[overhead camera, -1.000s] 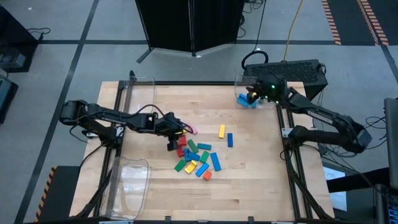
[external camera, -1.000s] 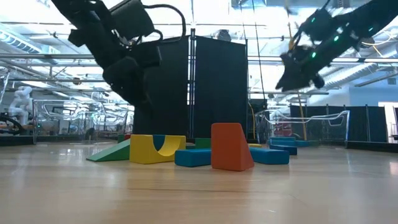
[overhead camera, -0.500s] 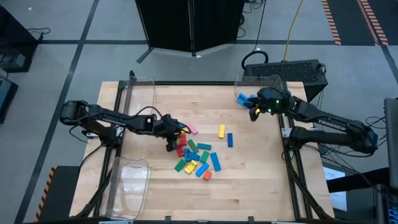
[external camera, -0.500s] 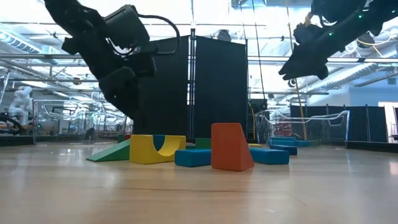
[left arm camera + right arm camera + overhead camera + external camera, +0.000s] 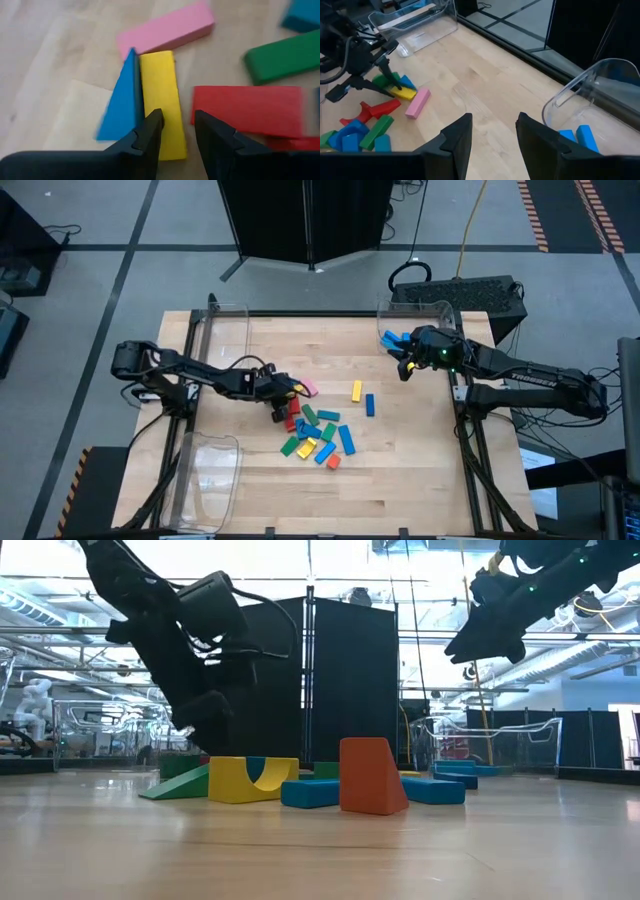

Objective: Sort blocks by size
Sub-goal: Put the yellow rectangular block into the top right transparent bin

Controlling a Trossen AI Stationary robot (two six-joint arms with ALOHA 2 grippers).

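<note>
The blocks (image 5: 312, 430) lie in a loose pile at the table's middle: red, green, blue, yellow and orange. A pink block (image 5: 308, 388) lies at the pile's far side. A yellow one (image 5: 356, 391) and a blue one (image 5: 369, 405) lie apart to the right. My left gripper (image 5: 282, 395) is open and points steeply down at the pile's left edge. Its fingers hang just over a yellow block (image 5: 160, 100) that lies between a blue wedge (image 5: 122, 105) and a red bar (image 5: 247, 110). My right gripper (image 5: 493, 132) is open, holds nothing, and sits high beside the far right bin (image 5: 415, 325).
Clear plastic bins stand at the far left (image 5: 225, 330), the near left (image 5: 210, 470) and the far right, the last holding blue blocks (image 5: 575, 135). In the low view an orange wedge (image 5: 372, 775) and a yellow arch block (image 5: 252, 778) stand in front of the pile.
My left gripper has sunk toward the pile and tipped more steeply down over the yellow block. My right gripper has swung from over the far right bin toward the table's near edge and stays high. A green block by my left gripper has moved.
</note>
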